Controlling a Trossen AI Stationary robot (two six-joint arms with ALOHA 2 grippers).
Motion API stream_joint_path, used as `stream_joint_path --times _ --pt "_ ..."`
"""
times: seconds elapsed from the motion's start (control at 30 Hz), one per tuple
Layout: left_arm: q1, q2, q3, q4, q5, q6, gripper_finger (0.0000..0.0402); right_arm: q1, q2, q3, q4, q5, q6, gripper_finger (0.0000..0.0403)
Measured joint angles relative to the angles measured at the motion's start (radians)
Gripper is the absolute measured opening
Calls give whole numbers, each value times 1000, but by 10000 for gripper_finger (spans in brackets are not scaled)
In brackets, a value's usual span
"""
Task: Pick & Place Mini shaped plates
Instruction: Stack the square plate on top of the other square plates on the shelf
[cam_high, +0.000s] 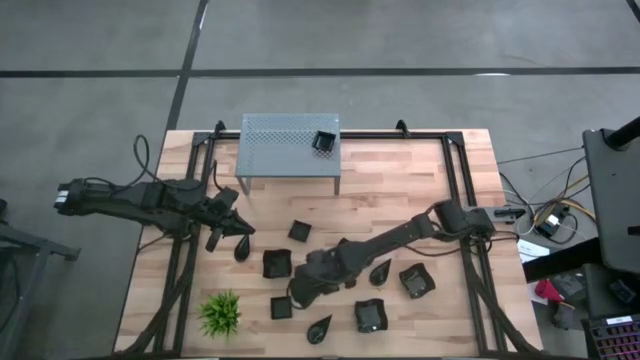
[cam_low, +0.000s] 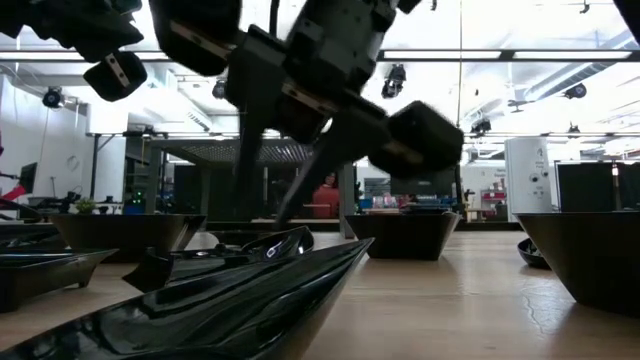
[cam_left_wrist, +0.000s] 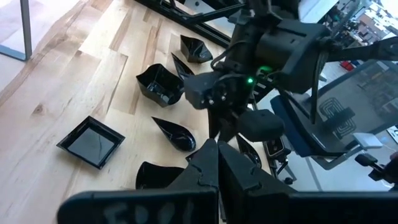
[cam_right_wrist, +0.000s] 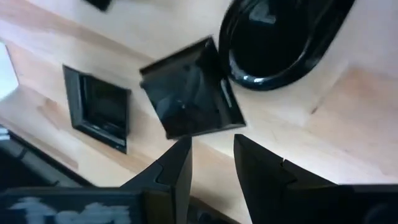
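Several black mini shaped plates lie scattered on the wooden table (cam_high: 400, 190), square ones (cam_high: 277, 263) and teardrop ones (cam_high: 380, 271). One more square plate (cam_high: 323, 142) sits on top of a grey perforated stand (cam_high: 288, 145) at the far side. My right gripper (cam_right_wrist: 211, 158) reaches to the table's middle (cam_high: 298, 287), pointing steeply down. It is open, with its fingertips just short of a square plate (cam_right_wrist: 189, 102). Beside that plate lie another square plate (cam_right_wrist: 99, 115) and a rounded one (cam_right_wrist: 280, 37). My left gripper (cam_left_wrist: 217, 163) waits at the left (cam_high: 232, 226), shut and holding nothing.
A small spiky green plant (cam_high: 220, 313) stands near the front left. Black frame rails (cam_high: 195, 180) run along both sides of the table. In the low view a large glossy teardrop plate (cam_low: 230, 300) fills the foreground. A person (cam_low: 325, 195) shows far behind the table.
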Motion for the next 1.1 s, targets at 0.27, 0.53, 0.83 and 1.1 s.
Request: stream_joint_path --times 0.27,0.53,0.83,1.1 --pt "0 0 0 5 0 3 0 -6 59 61 -30 5 -5 95" --pt "0 -3 0 7 0 3 0 -3 64 71 -39 -11 -15 77" --pt "0 -3 0 6 0 3 0 5 61 59 -49 -19 -3 75" --pt "0 -3 0 6 0 2 0 5 60 58 -45 -19 -6 71"
